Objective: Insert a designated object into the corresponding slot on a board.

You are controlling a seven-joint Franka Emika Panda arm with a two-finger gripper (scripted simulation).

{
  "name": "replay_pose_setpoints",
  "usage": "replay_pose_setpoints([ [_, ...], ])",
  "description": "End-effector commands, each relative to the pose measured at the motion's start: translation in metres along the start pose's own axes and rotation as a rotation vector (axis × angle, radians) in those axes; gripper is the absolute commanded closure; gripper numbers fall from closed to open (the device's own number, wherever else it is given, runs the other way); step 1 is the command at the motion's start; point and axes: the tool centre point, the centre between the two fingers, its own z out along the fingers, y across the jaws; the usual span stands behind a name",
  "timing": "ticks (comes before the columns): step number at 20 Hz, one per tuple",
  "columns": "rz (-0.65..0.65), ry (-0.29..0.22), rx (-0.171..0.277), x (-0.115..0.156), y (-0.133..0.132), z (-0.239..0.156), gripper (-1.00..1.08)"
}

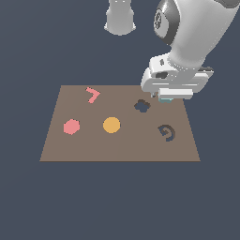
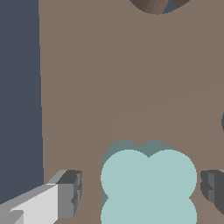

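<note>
fingers (image 2: 139,190) are spread wide with the teal block (image 2: 148,186) sitting between them, and in my wrist view i see a clear gap of brown on either side, so neither pad touches it. one finger pad (image 2: 70,192) stands off to one side of the block, the other (image 2: 213,190) off to the opposite side. the block's four rounded lobes face the camera and it rests flat on the board (image 2: 87,87).

from the exterior view the hand (image 1: 174,83) hangs low over the far right corner of the board (image 1: 117,145), and only a thin sliver of the teal block (image 1: 165,99) shows under it. the clover-shaped slot (image 1: 142,106) lies just to the exterior view's left of the block, near but apart from it, and it is unfilled. i can see the edge of a dark recess (image 2: 155,5) at the rim of the wrist picture, though i cannot tell which one it is.

nearer on the right sits the dark spiral recess (image 1: 167,132). the orange disc (image 1: 111,125) lies about mid-board, the pink hexagon (image 1: 71,126) to its left, and a pink angled piece (image 1: 93,94) toward the far edge. the board lies flat on the dark blue surface (image 1: 28,201).
</note>
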Motion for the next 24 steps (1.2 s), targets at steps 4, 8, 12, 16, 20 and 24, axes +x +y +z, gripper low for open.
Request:
replay_pose_setpoints([
  [4, 0.0, 0.001, 0.0, 0.0003, -0.0004, 0.0026, 1.08],
  [8, 0.0, 0.001, 0.0, 0.0003, -0.0004, 0.0026, 1.08],
  [12, 0.0, 0.001, 0.0, 0.0001, -0.0004, 0.002, 1.08],
  [16, -0.007, 0.001, 0.0, -0.0003, -0.0004, 0.0018, 1.08],
  [20, -0.037, 0.001, 0.0, -0.0015, 0.0006, 0.0017, 1.08],
  [24, -0.091, 0.001, 0.0, -0.0035, 0.0026, 0.0015, 1.08],
])
